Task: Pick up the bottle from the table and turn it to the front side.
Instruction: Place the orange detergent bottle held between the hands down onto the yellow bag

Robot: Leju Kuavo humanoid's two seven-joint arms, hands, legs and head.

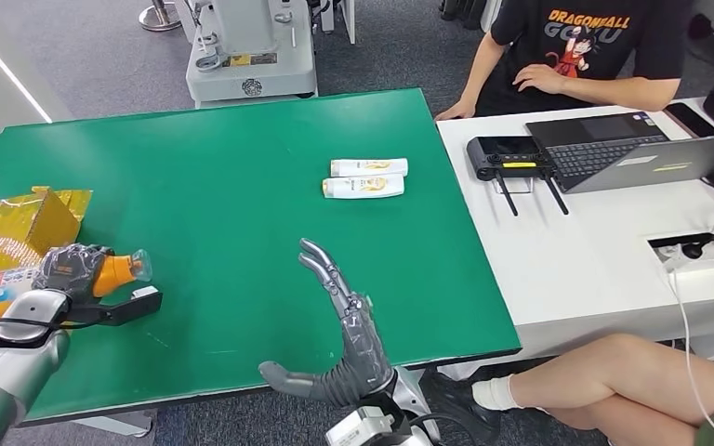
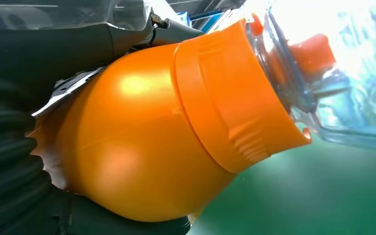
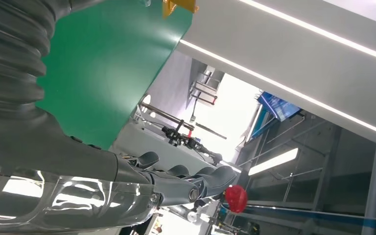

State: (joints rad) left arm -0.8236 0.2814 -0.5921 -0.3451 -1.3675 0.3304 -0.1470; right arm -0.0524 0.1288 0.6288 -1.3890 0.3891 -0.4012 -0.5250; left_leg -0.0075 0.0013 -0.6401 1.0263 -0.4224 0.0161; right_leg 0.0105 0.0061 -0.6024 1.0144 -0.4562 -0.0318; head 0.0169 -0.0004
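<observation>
Left robot hand [image 1: 72, 269] wraps dark fingers around the bottle [image 1: 19, 283] and holds it on its side above the green worktop's [image 1: 223, 204] left edge. It's a glossy orange bottle with a ribbed orange collar [image 2: 235, 98], a clear cap [image 2: 318, 83] over the tip, and a white and blue label. Right robot hand [image 1: 339, 321] is open, fingers straight, holding nothing, over the worktop's near edge.

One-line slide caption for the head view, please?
Left hand grips an orange bottle over the green table; right hand open, two white tubes beyond.
</observation>
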